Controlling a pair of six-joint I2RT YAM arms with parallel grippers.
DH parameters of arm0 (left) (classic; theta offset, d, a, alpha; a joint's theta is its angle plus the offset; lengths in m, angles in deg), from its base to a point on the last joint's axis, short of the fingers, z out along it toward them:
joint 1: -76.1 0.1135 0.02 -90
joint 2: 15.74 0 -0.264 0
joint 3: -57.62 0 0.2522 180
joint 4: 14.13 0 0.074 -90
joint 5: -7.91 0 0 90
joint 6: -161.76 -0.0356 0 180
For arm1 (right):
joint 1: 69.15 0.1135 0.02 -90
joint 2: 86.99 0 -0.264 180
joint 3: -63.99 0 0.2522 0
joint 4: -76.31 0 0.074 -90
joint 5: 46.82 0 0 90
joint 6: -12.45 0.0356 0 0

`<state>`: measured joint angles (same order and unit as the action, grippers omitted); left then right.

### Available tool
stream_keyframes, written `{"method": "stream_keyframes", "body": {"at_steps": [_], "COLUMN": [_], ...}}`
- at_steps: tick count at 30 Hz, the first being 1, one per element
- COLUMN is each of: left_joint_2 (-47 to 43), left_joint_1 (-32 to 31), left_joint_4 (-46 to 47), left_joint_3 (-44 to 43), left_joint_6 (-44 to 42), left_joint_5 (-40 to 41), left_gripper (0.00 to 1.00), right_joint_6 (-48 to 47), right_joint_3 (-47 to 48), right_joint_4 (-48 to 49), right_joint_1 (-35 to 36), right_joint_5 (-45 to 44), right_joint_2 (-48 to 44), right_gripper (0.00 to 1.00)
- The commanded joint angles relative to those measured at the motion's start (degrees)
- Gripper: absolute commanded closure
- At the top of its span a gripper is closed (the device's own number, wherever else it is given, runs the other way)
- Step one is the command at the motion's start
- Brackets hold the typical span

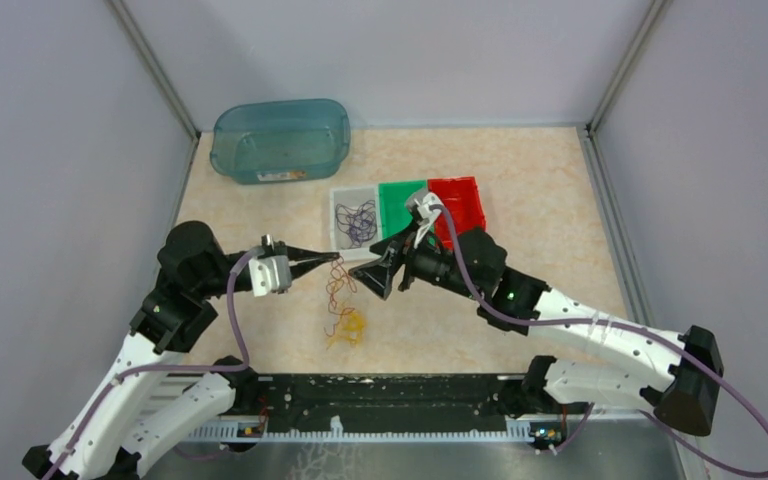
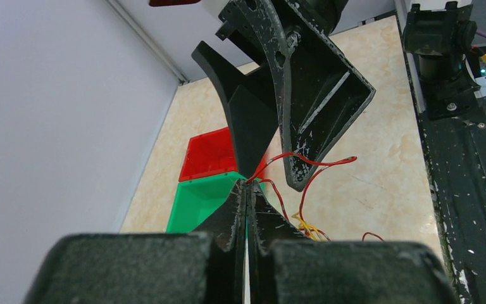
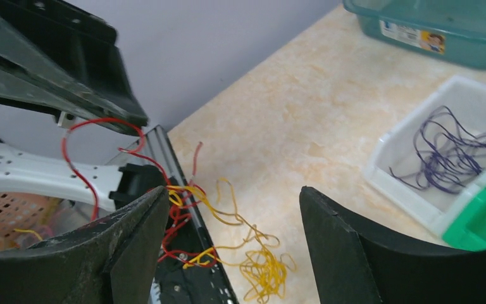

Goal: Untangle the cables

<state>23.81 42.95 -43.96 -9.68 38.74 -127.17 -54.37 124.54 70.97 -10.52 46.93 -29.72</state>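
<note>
My left gripper is shut on a thin red cable, which hangs down from its tip to the table. A yellow cable lies in a clump on the table, tangled with the red one's lower end. In the left wrist view the shut gripper pinches the red cable, which crosses a finger of my right gripper. My right gripper stands open just right of the left tip. In its own view the right gripper frames the yellow clump and red cable. Purple cables lie in a white bin.
The white bin, a green bin and a red bin stand in a row behind the grippers. A teal tub sits at the back left. Grey walls close in the table on three sides.
</note>
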Motion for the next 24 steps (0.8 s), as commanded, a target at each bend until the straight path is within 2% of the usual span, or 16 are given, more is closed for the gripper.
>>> {"method": "stream_keyframes", "body": {"at_steps": [1,11,17,24], "left_joint_2": [0.0,1.0,0.8,0.4], "left_joint_1": [-0.3,-0.3,-0.3,-0.3], "left_joint_4": [-0.8,-1.0,-1.7,-2.6], "left_joint_3": [-1.5,-2.0,-2.1,-2.6], "left_joint_6": [-0.4,-0.4,-1.7,-2.5], "left_joint_5": [-1.9,-2.7,-2.8,-2.9], "left_gripper": [0.99,0.99,0.99,0.99], "right_joint_6": [1.0,4.4,4.3,1.6], "right_joint_3": [3.3,4.3,4.9,4.3], "right_joint_4": [8.0,12.8,13.1,6.0], "right_joint_1": [-0.5,-0.5,-0.5,-1.8], "right_joint_5": [9.1,17.8,16.1,13.9], "right_joint_2": [2.0,7.6,8.1,2.3], "right_gripper": [0.24,0.24,0.24,0.25]}}
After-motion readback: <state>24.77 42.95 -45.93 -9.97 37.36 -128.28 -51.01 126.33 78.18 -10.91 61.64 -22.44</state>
